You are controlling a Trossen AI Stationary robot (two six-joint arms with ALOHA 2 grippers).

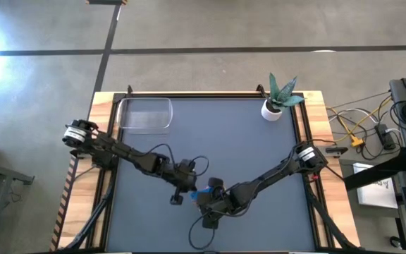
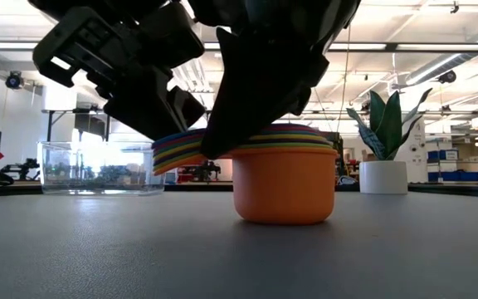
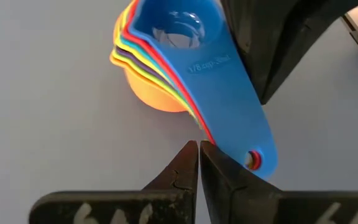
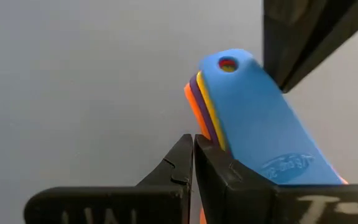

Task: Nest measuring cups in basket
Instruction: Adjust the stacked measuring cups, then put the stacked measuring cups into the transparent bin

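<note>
The measuring cups (image 2: 285,187) sit nested in one stack, orange outermost and standing on the table, blue (image 3: 176,28) innermost. Their flat handles (image 2: 177,149) fan out together to one side, clear of the table. The stack (image 1: 204,190) stands at the table's near middle, between the two grippers. My left gripper (image 3: 197,148) is shut, with its tip at the side of the handles near their free end. My right gripper (image 4: 193,140) is shut too, at the opposite side of the handles. The clear basket (image 1: 145,114) rests at the far left. My left gripper has its shut fingertips (image 3: 211,155) at the side edge of the stacked handles (image 3: 205,134), near their holed end, coming from the table's left. Whether they touch the edge, I cannot tell. My right gripper lays the outer side of one shut finger (image 4: 219,165) against the edges of the orange, purple and yellow handles (image 4: 199,99). The stack's orange cup stays on the table.
A small white pot with a green plant (image 1: 272,109) stands at the far right corner. The basket (image 2: 98,166) lies far off the cups, with bare dark table between. Wooden rails edge the table, and cables lie beyond its right side.
</note>
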